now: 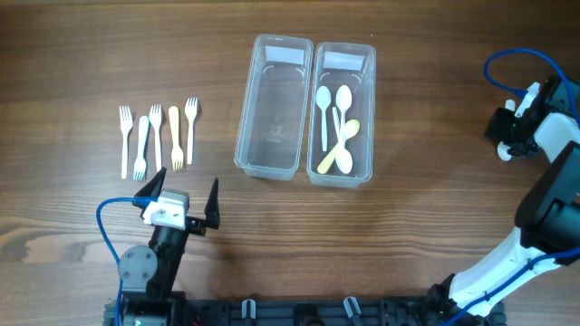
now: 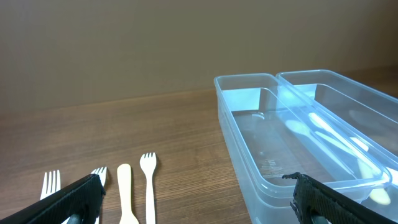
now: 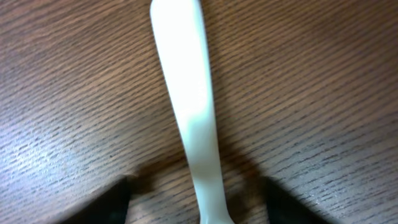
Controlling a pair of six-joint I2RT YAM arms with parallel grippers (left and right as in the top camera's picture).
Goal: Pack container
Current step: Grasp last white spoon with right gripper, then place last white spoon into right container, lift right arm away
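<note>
Two clear plastic containers stand side by side mid-table. The left one [image 1: 272, 109] is empty; the right one [image 1: 343, 113] holds several white and cream spoons [image 1: 337, 136]. Several white and cream forks [image 1: 156, 136] lie in a row at the left. My left gripper [image 1: 186, 206] is open and empty, just below the forks; its view shows the forks [image 2: 148, 186] and the empty container [image 2: 245, 81]. My right gripper [image 1: 509, 136] is at the far right, low on the table. In its view it [image 3: 202, 208] is open, straddling a white utensil handle [image 3: 186, 99] lying flat.
A blue cable [image 1: 109, 226] loops beside the left arm and another [image 1: 521, 63] loops above the right arm. The spoon container's rim [image 2: 348, 84] shows behind the empty one in the left wrist view.
</note>
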